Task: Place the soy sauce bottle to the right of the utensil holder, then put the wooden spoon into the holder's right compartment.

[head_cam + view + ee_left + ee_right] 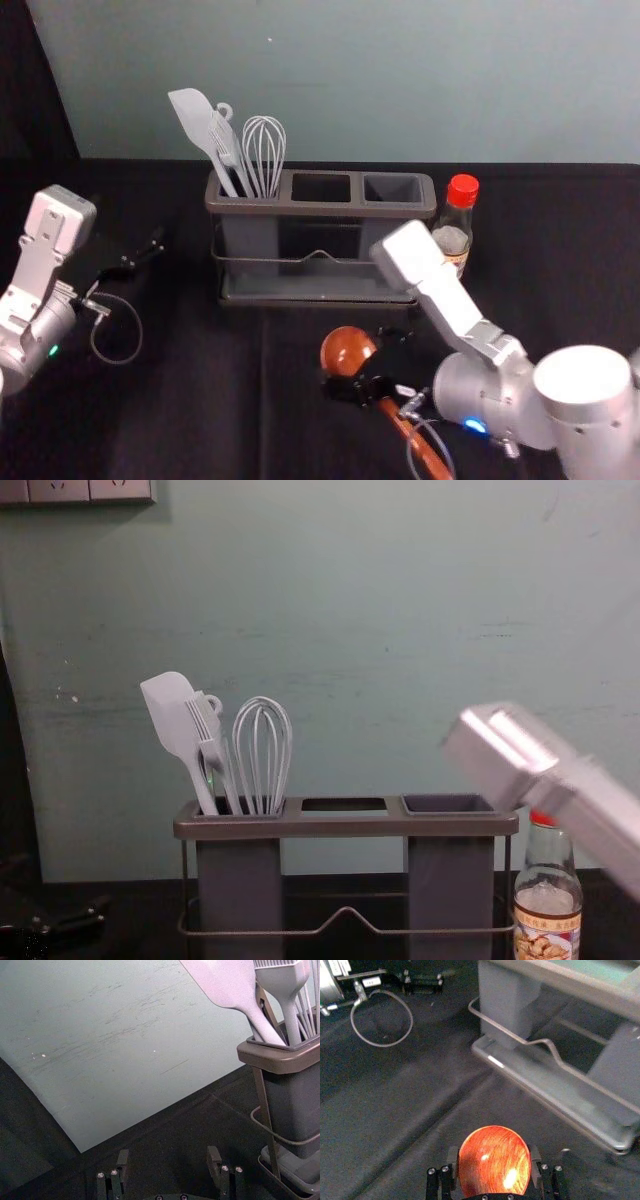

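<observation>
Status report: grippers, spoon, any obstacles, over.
Left gripper open, left of utensil holder. Right gripper at bowl of wooden spoon, grip unconfirmed. Soy sauce bottle upright just right of holder, might crowd right arm.

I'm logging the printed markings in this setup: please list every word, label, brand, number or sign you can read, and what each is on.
No text reads clearly enough to quote.
Label on the soy sauce bottle: printed characters, too small and blurred.
White stickers on the left arm: dark marks, unreadable.
White tag at the right arm: too small to read.
</observation>
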Robot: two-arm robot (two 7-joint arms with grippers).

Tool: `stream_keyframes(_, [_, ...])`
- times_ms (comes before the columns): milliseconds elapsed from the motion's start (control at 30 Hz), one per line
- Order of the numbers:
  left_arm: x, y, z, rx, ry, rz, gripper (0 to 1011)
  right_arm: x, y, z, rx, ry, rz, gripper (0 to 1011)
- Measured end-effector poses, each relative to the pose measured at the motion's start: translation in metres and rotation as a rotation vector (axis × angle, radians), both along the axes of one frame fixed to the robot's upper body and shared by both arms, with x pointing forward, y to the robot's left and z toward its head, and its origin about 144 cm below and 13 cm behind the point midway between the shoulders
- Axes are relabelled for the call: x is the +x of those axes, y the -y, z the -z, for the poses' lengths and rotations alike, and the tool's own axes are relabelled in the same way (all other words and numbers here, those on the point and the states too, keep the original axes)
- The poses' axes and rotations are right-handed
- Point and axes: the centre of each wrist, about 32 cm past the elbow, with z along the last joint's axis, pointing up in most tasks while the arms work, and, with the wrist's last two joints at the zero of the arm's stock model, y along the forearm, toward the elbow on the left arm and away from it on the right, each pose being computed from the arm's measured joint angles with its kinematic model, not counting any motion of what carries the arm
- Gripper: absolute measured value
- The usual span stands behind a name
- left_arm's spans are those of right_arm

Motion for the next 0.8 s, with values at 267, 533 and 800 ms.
stream_keyframes(267, [0.000, 0.000, 0.000, 0.000, 0.000, 0.000, 1000, -0.024, 0.019, 0.002, 0.057, 0.175, 0.001, 838])
stream_keyframes(533, [0.000, 0.000, 0.000, 0.000, 0.000, 0.000, 1000, -0.044, 0.029, 0.020, 0.141, 0.439, -0.017, 839])
stream_keyframes(800, [0.000, 0.000, 0.000, 0.000, 0.000, 0.000, 1000, -0.052, 0.033, 0.039, 0.202, 0.625, 0.011, 838])
